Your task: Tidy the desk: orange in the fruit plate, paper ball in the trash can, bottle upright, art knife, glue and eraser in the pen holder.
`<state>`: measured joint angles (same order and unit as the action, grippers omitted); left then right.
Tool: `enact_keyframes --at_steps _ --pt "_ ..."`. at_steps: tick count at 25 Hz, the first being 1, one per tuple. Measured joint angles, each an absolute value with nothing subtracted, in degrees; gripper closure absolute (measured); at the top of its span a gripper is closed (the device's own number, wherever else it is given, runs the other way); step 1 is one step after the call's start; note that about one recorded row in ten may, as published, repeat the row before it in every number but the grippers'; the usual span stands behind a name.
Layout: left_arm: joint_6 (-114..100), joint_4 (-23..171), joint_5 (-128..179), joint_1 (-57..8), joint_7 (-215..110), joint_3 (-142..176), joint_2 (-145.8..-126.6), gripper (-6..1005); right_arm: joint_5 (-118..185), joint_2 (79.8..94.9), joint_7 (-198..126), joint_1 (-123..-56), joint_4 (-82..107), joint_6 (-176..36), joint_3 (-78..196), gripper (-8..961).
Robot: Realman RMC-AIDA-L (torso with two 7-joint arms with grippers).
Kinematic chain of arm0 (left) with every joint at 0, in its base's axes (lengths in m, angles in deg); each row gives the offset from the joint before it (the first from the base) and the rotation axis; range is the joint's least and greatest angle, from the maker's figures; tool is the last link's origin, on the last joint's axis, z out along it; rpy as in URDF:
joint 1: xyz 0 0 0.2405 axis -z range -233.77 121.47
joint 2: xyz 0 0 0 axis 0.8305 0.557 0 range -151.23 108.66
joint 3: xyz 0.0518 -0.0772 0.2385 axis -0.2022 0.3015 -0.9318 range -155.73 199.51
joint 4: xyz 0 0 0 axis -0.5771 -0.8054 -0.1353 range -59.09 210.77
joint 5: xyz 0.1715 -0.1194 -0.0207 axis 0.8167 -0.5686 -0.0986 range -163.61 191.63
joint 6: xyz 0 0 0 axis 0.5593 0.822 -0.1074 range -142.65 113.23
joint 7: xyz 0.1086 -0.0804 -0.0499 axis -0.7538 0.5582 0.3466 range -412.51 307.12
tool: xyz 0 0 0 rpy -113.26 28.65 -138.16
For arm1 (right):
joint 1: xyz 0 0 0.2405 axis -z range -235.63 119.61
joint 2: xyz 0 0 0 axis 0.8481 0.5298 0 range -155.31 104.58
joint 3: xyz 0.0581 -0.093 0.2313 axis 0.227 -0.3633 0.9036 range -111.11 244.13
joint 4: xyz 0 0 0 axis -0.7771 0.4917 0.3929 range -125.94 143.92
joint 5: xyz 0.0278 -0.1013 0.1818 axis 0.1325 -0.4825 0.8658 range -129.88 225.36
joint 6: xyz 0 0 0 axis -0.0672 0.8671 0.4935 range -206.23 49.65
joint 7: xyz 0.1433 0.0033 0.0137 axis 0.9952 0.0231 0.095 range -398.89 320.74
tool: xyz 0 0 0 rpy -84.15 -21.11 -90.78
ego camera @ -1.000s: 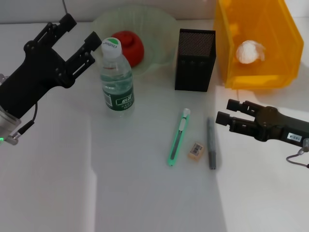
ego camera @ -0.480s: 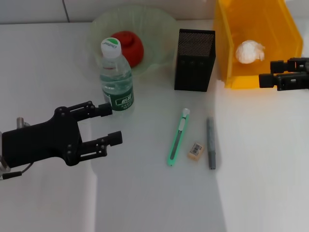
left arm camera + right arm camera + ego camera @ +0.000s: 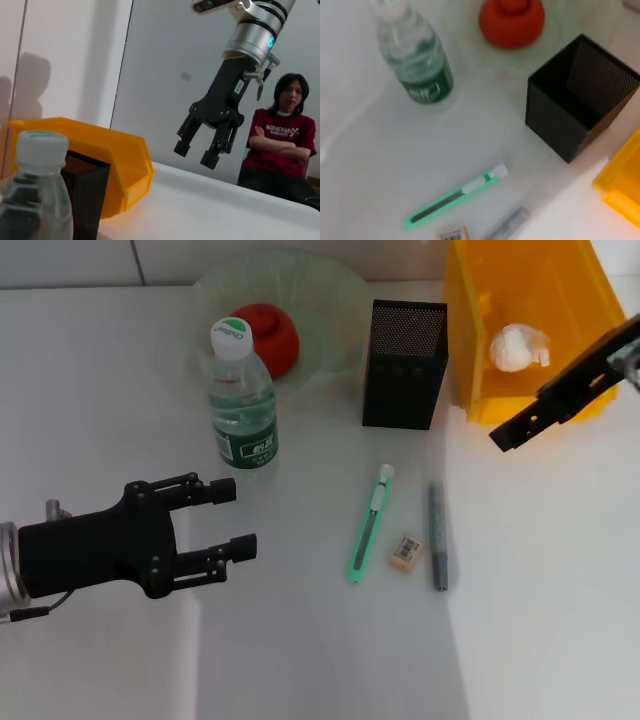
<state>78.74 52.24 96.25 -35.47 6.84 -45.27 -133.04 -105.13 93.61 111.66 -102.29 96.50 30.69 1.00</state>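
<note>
Since the previous frame, our right tool (image 3: 555,400) has tilted above the bench (image 3: 300,660), jaws apart; our left tool (image 3: 230,518), wide open, could topple the upright bottle (image 3: 241,400).

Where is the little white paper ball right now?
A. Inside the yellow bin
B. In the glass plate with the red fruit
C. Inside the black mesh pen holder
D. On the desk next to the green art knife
A: the head view shows the crumpled paper ball lying inside the yellow bin, apart from the pen holder, the art knife and the plate.
</note>
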Motion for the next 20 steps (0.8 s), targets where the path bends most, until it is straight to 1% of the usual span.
enact_keyframes --at_steps 1,3,11,20 --pt "78.39 52.19 97.59 -35.17 7.19 -45.08 -133.04 282 -106.87 93.97 111.86 -103.40 94.07 29.62 -0.62 112" --pt "77.94 52.15 98.17 -34.98 7.45 -45.07 -133.03 282 -107.72 94.06 112.96 -104.66 88.99 25.07 -3.83 112" --pt "75.52 52.04 98.56 -34.78 7.57 -45.01 -133.03 282 -103.78 94.13 114.25 -107.11 74.66 10.22 -9.20 113" --pt "73.88 52.01 98.63 -34.24 7.30 -44.99 -133.08 282 -100.04 94.17 114.29 -110.19 63.23 1.05 -14.44 112"
